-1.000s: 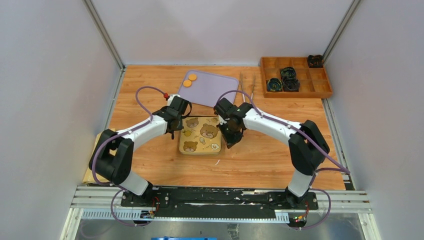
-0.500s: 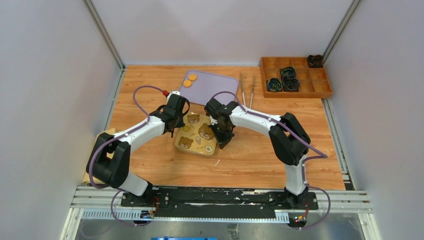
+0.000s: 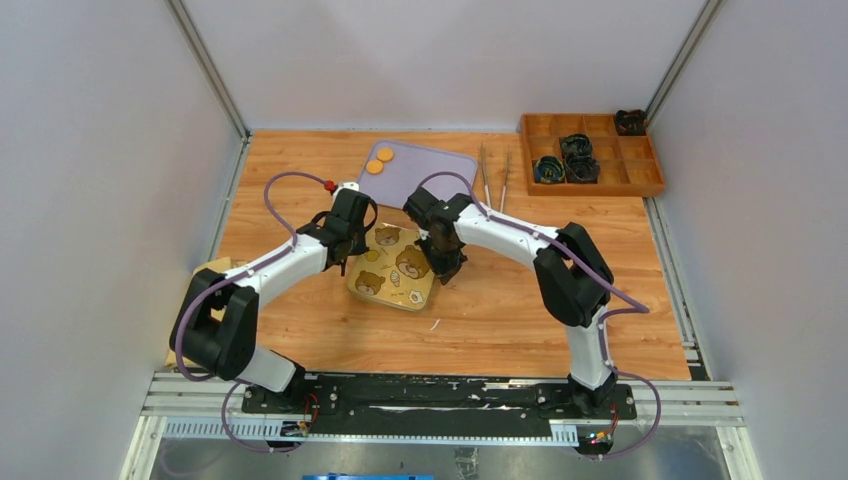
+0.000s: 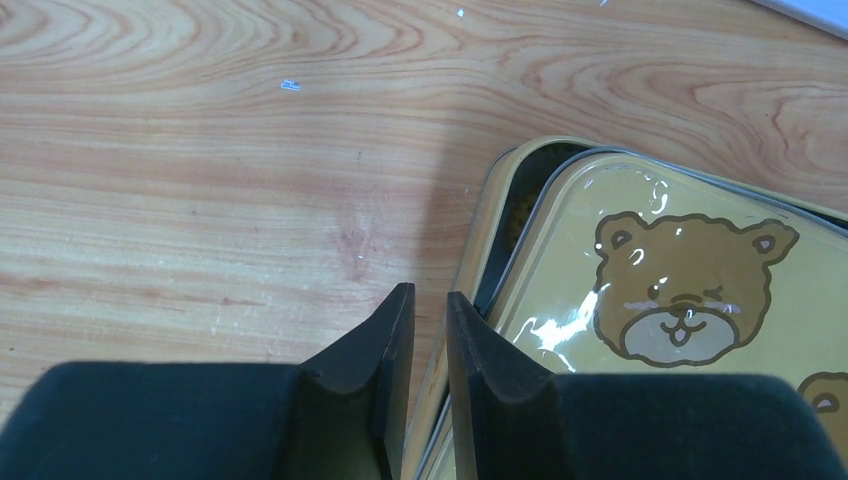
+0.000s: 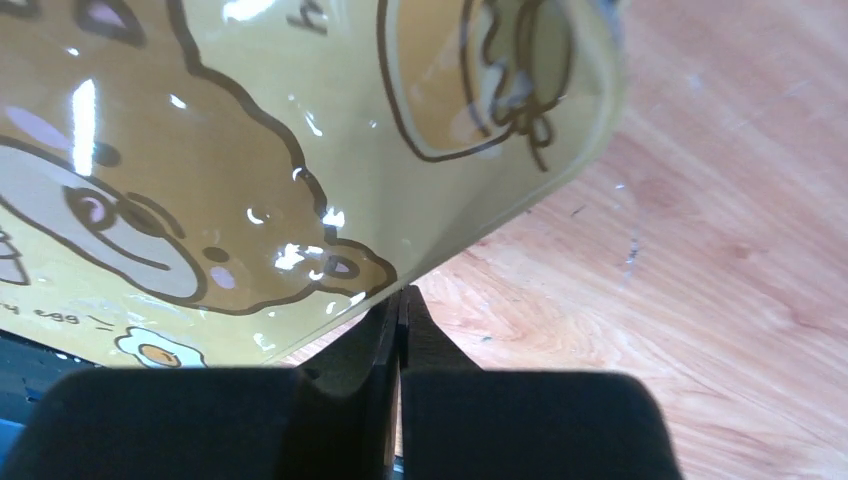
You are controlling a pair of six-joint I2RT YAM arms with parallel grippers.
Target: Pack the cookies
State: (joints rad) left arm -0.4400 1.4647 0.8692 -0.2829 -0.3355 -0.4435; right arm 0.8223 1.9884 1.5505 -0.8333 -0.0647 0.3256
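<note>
Top external view: two flat round orange cookies [image 3: 379, 161] lie on the lilac rectangular tray [image 3: 440, 180], apart from the yellow bear-print metal tin [image 3: 395, 275]; the left gripper [image 4: 428, 296] is narrowly open at the tin's wall, while the right gripper [image 5: 401, 298] has its fingers pressed together at the lid's edge

Cookies [image 3: 378, 161] on tray [image 3: 440, 182] behind tin [image 3: 391, 271]; divided box [image 3: 640, 186] far right.

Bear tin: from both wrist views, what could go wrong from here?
The left gripper is not closed on the thin wall of the bear tin, so the tin may slip or swivel. The lid looks propped askew on the shut right gripper; it could slide off or drop back shut.
</note>
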